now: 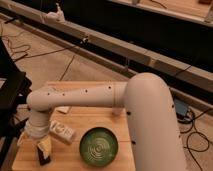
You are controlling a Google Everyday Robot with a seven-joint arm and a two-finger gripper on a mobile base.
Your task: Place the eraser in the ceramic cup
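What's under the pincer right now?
The black eraser lies on the wooden table directly below the pincer, at the view's lower left. Only part of it shows. The pincer covers the rest, so contact cannot be judged.

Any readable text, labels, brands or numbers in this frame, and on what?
None can be read.
White block: dark marks, too blurred to read.
Arm: dark dots only, no letters.
Gripper, open, low over the eraser at the picture's lower left: no markings visible.
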